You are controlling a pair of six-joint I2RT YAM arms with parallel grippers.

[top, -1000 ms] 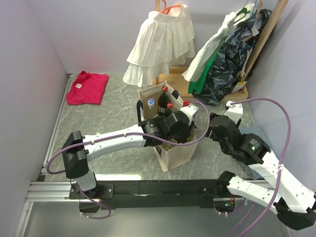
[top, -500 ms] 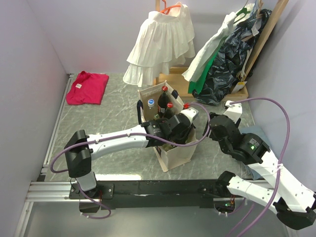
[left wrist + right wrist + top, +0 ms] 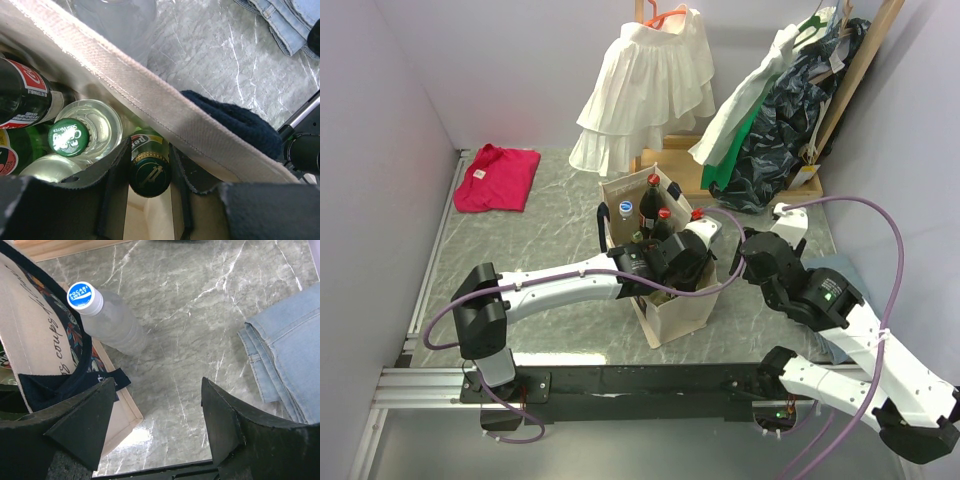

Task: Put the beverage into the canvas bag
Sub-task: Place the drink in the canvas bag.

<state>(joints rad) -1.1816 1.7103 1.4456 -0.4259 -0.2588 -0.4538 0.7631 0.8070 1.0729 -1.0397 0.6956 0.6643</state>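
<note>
- The left claw (image 3: 149, 156) is down inside the bag (image 3: 150, 107), closed on the neck of a green bottle (image 3: 150, 175) with a finger on each side of the cap.
- That bottle is already below the rim, near the bag's wall and just beside a green-capped clear bottle (image 3: 70, 136) and a cola bottle (image 3: 25, 95).
- From where I stand, the job now is to set it down and let go. I'd keep the bottle upright and lower it until its base rests in the gap between the others and the wall, and only then open.
- The claw should come straight up afterwards, since the navy handle (image 3: 235, 122) lies over the rim close by and could snag a finger.
- The left arm (image 3: 550, 285) stretches low across the bench (image 3: 200, 300) from its base, with the wrist tipped down over the bag's mouth.
- The right arm (image 3: 830, 300) is folded back on its own side. The right claw (image 3: 156, 385) is spread wide and holds nothing, hanging over bare bench between the bag and some jeans (image 3: 285, 355).
- A blue-capped bottle (image 3: 82, 296) stands on the bench just beside the bag.
</note>
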